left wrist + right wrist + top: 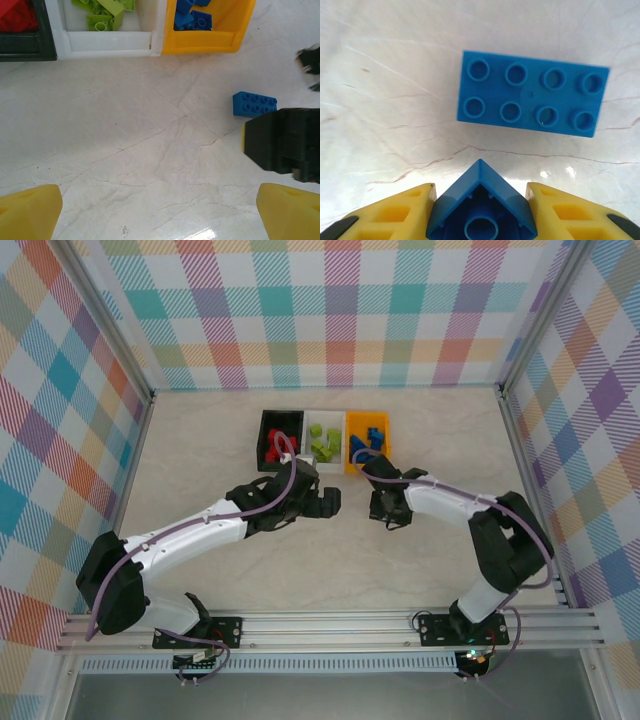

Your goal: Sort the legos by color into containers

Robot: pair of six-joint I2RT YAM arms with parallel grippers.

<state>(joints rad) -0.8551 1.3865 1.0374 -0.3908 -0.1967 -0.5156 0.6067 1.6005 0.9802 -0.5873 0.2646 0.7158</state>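
My right gripper (pixel 480 189) has its yellow fingers against both sides of a small blue lego (pixel 481 207), held hollow side toward the camera just above the table. A longer blue lego (pixel 532 95) with eight studs lies flat just beyond it and also shows as the loose blue lego (pixel 254 104) in the left wrist view. My left gripper (pixel 160 215) hovers open over bare table, nothing between its fingers (pixel 30 210). The black container (pixel 268 430) holds red legos (pixel 280 445). Green legos (pixel 322 445) fill the white container (pixel 325 418), and blue legos (pixel 368 438) the orange container (pixel 352 465).
The three containers stand side by side at the middle back of the table. Both grippers, left (pixel 325 502) and right (pixel 385 508), sit close together just in front of them. Aluminium rails and plaid walls fence the table.
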